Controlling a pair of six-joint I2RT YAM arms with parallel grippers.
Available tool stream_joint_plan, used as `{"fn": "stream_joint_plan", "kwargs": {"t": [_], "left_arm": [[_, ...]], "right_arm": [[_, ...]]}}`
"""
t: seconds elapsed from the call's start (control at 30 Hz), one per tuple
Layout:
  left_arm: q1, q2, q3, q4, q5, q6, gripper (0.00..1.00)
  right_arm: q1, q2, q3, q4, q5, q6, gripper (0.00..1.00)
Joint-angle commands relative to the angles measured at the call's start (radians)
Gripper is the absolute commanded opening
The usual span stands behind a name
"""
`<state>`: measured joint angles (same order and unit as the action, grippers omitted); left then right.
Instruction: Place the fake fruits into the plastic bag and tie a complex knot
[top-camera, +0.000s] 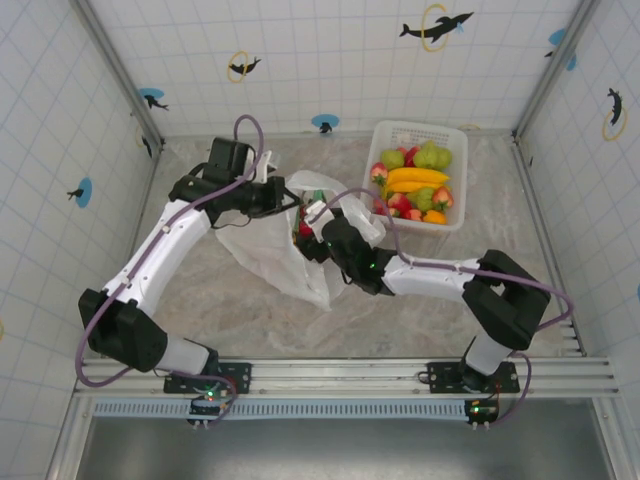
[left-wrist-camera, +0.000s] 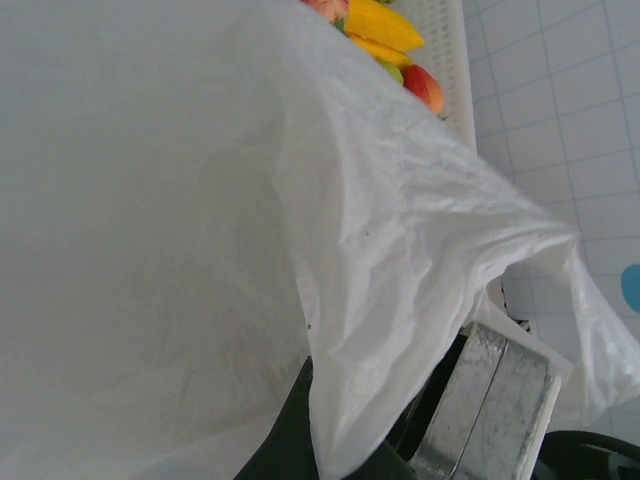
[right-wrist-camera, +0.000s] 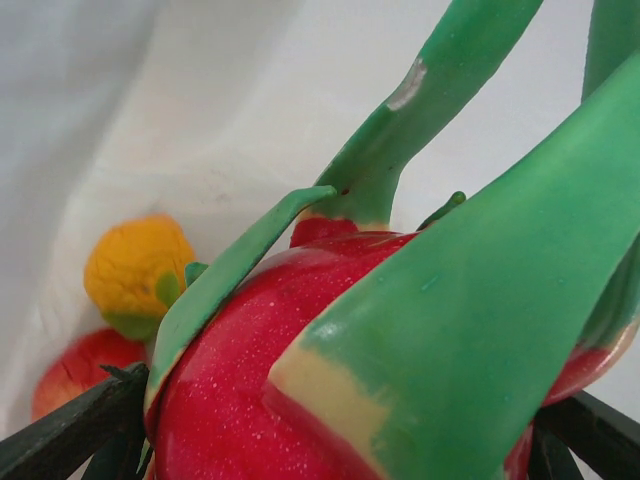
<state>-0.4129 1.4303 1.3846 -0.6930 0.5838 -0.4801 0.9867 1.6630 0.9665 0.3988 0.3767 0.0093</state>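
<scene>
The plastic bag (top-camera: 270, 250) lies crumpled at the table's middle, its mouth held up toward the basket. My left gripper (top-camera: 278, 196) is shut on the bag's rim; in the left wrist view the white film (left-wrist-camera: 200, 250) comes out from between the dark jaws of that gripper (left-wrist-camera: 340, 450). My right gripper (top-camera: 315, 235) reaches into the bag's mouth, shut on a red dragon fruit (right-wrist-camera: 280, 370) with green scales. Its dark fingers (right-wrist-camera: 60, 430) show on both sides of the fruit. Deeper inside the bag (right-wrist-camera: 150, 100) lie an orange (right-wrist-camera: 135, 265) and a red apple (right-wrist-camera: 75, 370).
A white lattice basket (top-camera: 420, 127) stands at the back right of the bag, holding several fake fruits: green pears (top-camera: 432, 156), a banana (top-camera: 415, 178), strawberries (top-camera: 441, 198). Its corner (left-wrist-camera: 450, 60) and banana (left-wrist-camera: 385, 25) show past the bag. Tiled walls enclose the table.
</scene>
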Motion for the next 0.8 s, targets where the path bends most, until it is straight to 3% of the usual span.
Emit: {"fn": "stream_joint_plan", "kwargs": {"t": [0.0,0.13,0.53,0.77], "left_arm": [[-0.012,-0.021,0.042,0.016,0.0,-0.029,0.0],[-0.014,-0.016,0.044,0.019,-0.007,-0.035,0.0],[-0.015,0.056,0.084,0.007,-0.055,-0.025,0.0],[-0.012,0.089,0.094,0.011,-0.049,-0.015,0.0]], "right_arm": [[-0.026,0.039,0.068,0.014,-0.027,0.077,0.61],[-0.03,0.084,0.1,-0.011,-0.037,0.091,0.63],[-0.036,-0.012,0.029,-0.028,-0.038,0.091,1.0],[-0.035,-0.078,-0.003,-0.067,-0.033,0.09,1.0]]}}
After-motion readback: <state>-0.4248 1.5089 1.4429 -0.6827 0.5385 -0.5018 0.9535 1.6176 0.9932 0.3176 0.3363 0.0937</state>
